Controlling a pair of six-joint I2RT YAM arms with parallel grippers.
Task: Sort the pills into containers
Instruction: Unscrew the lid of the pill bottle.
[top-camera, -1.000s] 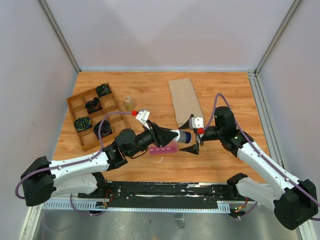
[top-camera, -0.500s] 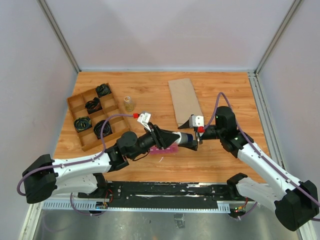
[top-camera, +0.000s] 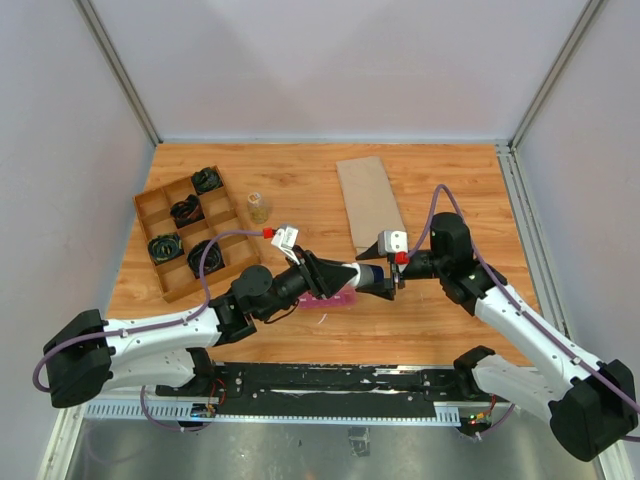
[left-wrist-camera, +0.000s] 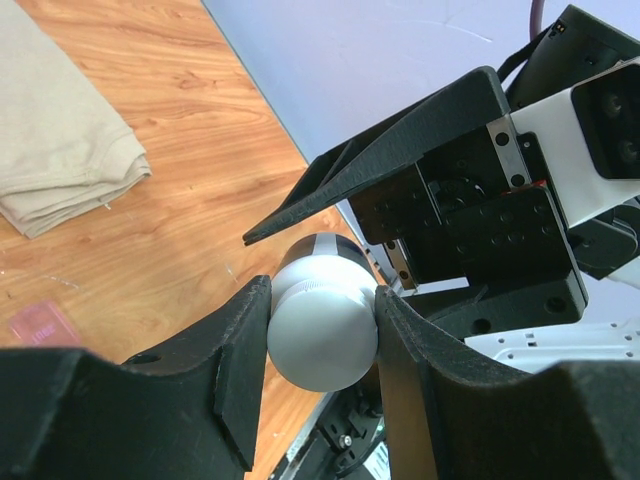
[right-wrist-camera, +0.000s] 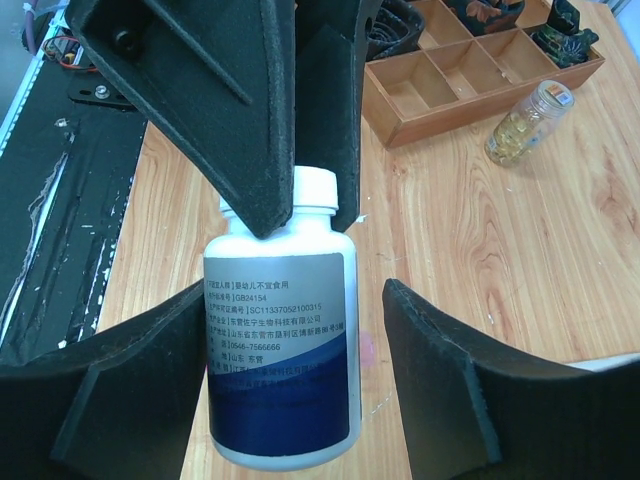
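The left hand (left-wrist-camera: 320, 292) is clenched on the cap of the bottle (right-wrist-camera: 280, 340), mid-frame in the top view. The right hand (right-wrist-camera: 295, 290) is spread around its body, a gap on one side. The pink strip (top-camera: 338, 297) lies on the worktop (top-camera: 300, 190) just below them.

The right claw (top-camera: 374, 272) is closing in! A second ago its fingers gaped wide. Now they narrow around the white bottle (right-wrist-camera: 280, 340), and the finger on the 6 o'clock side pulls up toward 12, with a sliver of gap left on one side. The left claw (left-wrist-camera: 322, 312) barely moves and still covers part of the pink containers (top-camera: 338, 296) on the counter (top-camera: 300, 190).
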